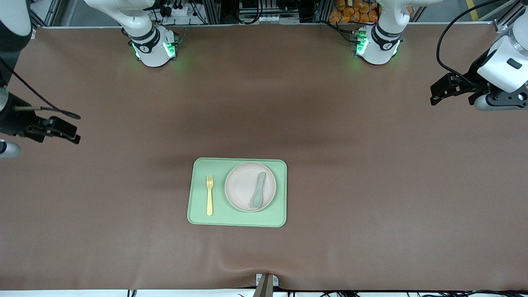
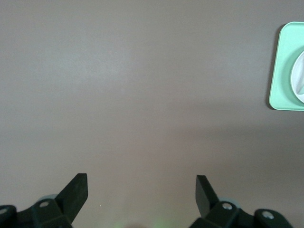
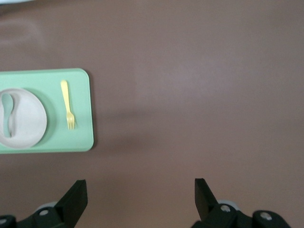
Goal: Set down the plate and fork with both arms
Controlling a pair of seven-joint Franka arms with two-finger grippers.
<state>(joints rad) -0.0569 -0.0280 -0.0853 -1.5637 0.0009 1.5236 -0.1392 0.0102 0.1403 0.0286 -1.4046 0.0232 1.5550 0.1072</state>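
Observation:
The pale plate (image 1: pixel 243 187) lies on a light-green tray (image 1: pixel 237 220) in the middle of the table, with a grey-green spoon (image 1: pixel 259 189) lying in it. The yellow fork (image 1: pixel 209 195) lies on the tray beside the plate, toward the right arm's end. My right gripper (image 1: pixel 74 135) is open and empty over bare table at its own end. My left gripper (image 1: pixel 434 95) is open and empty over bare table at its end. The right wrist view shows the tray (image 3: pixel 83 118), plate (image 3: pixel 28 118), fork (image 3: pixel 68 103) and its gripper (image 3: pixel 141 187). The left wrist view shows its gripper (image 2: pixel 141 187) and the tray's edge (image 2: pixel 282 71).
The brown table mat (image 1: pixel 371 185) stretches wide on all sides of the tray. The arm bases (image 1: pixel 154 49) (image 1: pixel 377 45) stand along the table's edge farthest from the front camera. A small metal bracket (image 1: pixel 266 282) sits at the nearest edge.

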